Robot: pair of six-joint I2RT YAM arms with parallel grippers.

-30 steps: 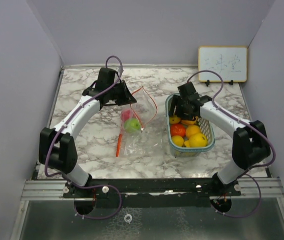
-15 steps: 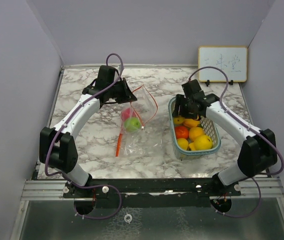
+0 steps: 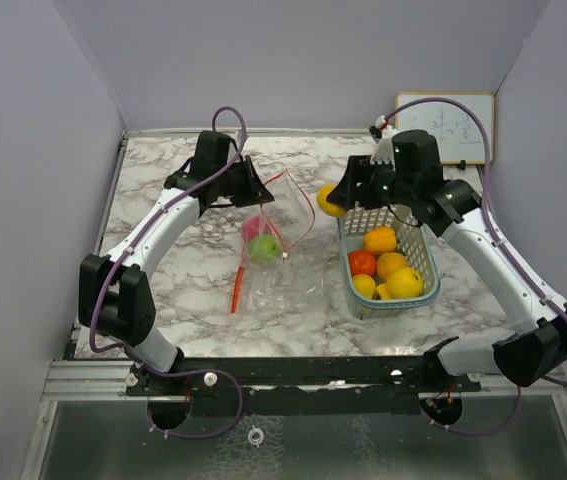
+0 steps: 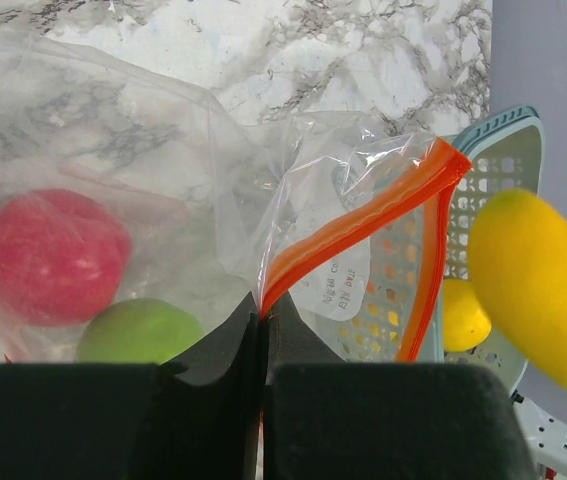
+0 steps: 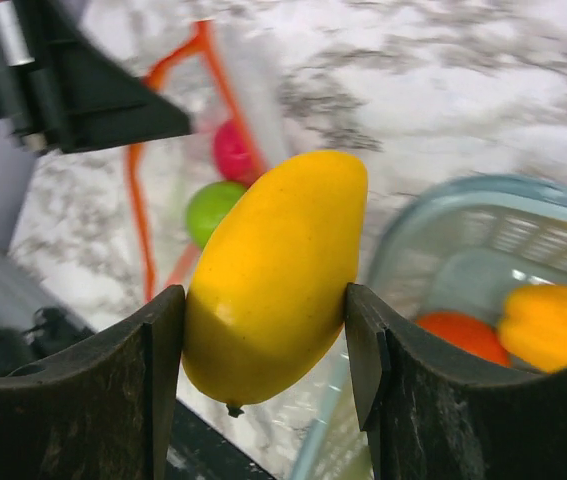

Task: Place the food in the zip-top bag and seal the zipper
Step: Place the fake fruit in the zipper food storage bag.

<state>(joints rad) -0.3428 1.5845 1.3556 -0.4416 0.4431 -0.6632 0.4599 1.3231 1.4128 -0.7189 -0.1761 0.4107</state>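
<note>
My right gripper (image 3: 335,198) is shut on a yellow mango-shaped fruit (image 5: 273,272) and holds it in the air left of the basket, between basket and bag; the fruit also shows in the top view (image 3: 329,200) and the left wrist view (image 4: 543,290). My left gripper (image 3: 261,196) is shut on the orange zipper edge (image 4: 348,235) of the clear zip-top bag (image 3: 268,255), holding its mouth up and open. A red-pink fruit (image 4: 51,255) and a green fruit (image 4: 138,332) lie inside the bag.
The pale green mesh basket (image 3: 418,250) at the right holds several yellow and orange fruits (image 3: 381,240). A whiteboard (image 3: 463,125) leans on the back wall at the right. Grey walls close in the marble table (image 3: 163,290).
My right gripper has risen out of the basket with the yellow fruit and moved left toward the bag. The basket shifted slightly right. The left gripper has kept still with the bag.
</note>
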